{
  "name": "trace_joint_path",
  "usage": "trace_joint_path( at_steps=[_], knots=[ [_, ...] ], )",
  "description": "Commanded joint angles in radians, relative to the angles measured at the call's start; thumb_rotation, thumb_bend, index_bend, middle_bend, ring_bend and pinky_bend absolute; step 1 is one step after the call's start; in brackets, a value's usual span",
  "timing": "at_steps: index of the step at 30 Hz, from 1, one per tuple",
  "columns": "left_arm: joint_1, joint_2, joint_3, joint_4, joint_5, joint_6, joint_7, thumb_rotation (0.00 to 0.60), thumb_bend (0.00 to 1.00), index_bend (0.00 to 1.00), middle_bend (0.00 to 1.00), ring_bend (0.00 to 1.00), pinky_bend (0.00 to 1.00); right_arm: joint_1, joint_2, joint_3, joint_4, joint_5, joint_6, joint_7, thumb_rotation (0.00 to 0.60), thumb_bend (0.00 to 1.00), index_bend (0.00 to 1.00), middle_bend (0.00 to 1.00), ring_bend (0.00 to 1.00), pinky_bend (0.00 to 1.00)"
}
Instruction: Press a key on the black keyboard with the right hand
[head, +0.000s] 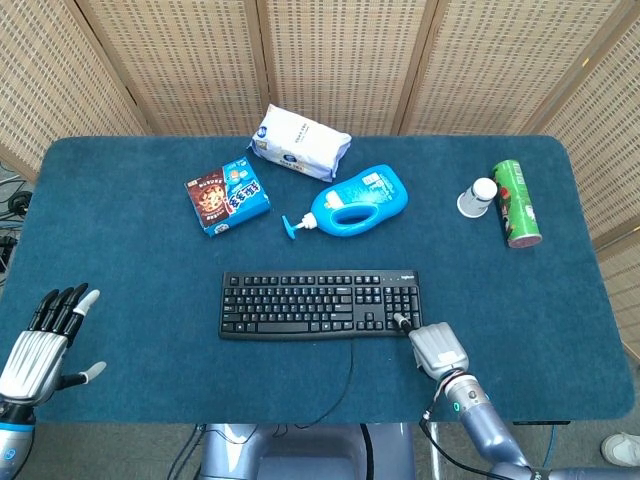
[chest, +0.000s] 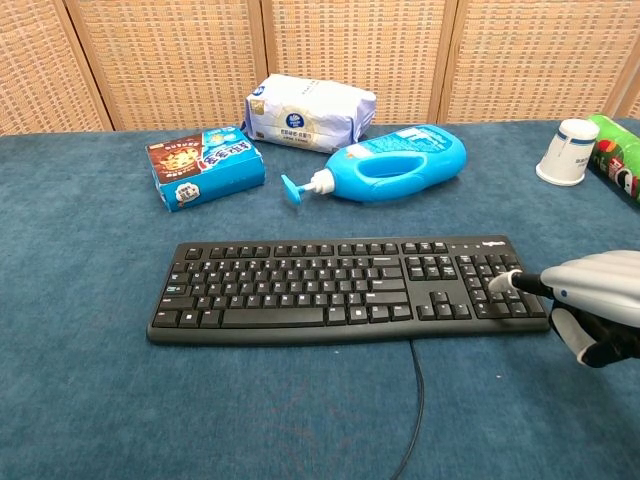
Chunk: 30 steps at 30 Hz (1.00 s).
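The black keyboard (head: 318, 304) (chest: 345, 289) lies flat at the middle of the blue table, its cable running toward the front edge. My right hand (head: 437, 348) (chest: 592, 305) sits at the keyboard's right end, one finger stretched out onto the number pad keys and the others curled in. The fingertip touches a key near the pad's middle. At the table's front left corner my left hand (head: 42, 340) hovers with its fingers spread and nothing in it; the chest view does not show it.
Behind the keyboard lie a blue snack box (head: 228, 197), a white bag (head: 298, 142) and a blue detergent bottle (head: 352, 204) on its side. A white cup (head: 478, 196) and a green can (head: 517, 203) sit at the far right.
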Motion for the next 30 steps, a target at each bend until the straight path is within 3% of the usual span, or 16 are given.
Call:
trace_joint_path(
  at_steps=[1,30],
  knots=[
    [0.0,-0.002,0.002,0.002,0.001,-0.002,0.002,0.6,0.0,0.0,0.0,0.0,0.0,0.005,0.002,-0.003,0.002,0.003,0.004,0.007,0.6,0.93,0.06,0.7,0.68,0.49],
    [-0.004,-0.001,0.004,-0.005,0.006,-0.004,0.003,0.6,0.0,0.0,0.0,0.0,0.0,0.058,-0.021,-0.041,0.035,0.052,0.005,0.04,0.6,0.93,0.07,0.7,0.68,0.49]
  ],
)
